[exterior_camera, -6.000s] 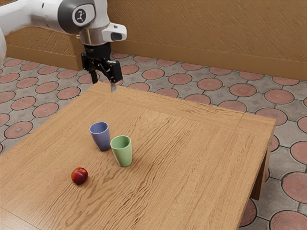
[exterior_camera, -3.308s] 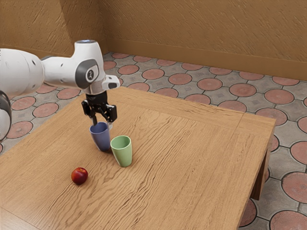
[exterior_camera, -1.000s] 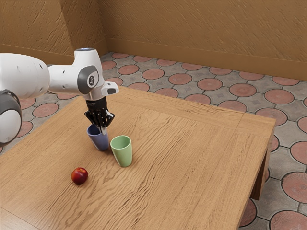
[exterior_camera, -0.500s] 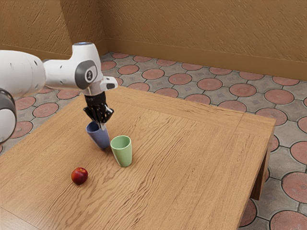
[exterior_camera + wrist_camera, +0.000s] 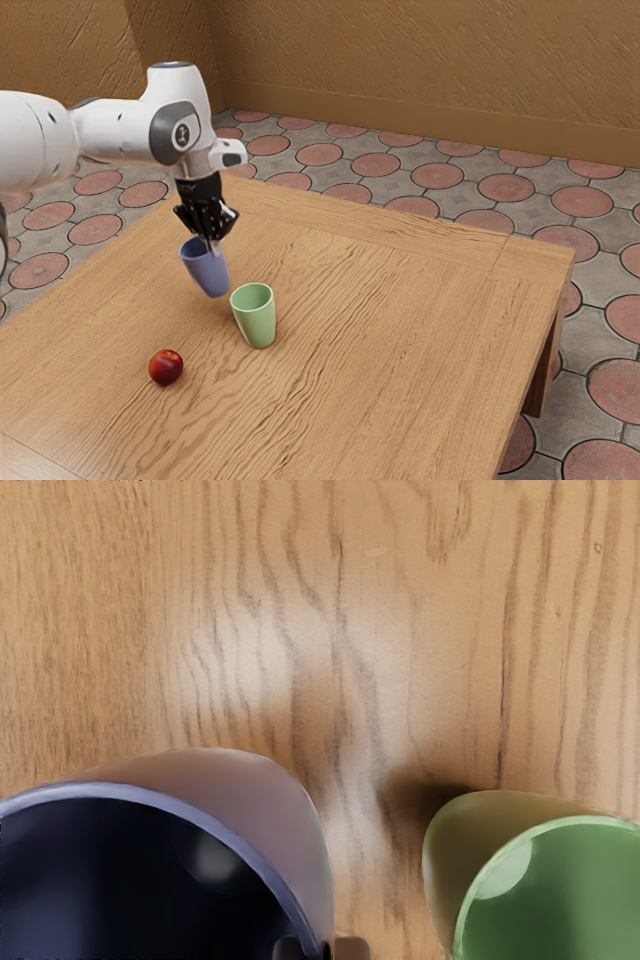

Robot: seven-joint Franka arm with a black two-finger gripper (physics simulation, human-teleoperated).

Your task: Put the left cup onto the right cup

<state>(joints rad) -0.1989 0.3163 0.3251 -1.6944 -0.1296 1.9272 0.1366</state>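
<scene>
Above the table (image 5: 400, 330), fingers (image 5: 209, 240) pinch the tilted, empty blue cup (image 5: 206, 272) by its rim, near the empty green cup (image 5: 254, 316).

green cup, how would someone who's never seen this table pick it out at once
On the wooden table, look in the exterior view's left half, just right of the red apple. The green cup stands upright on the wood there; its neighbour, the blue cup, hangs tilted above the table in the arm's jaws.
</scene>
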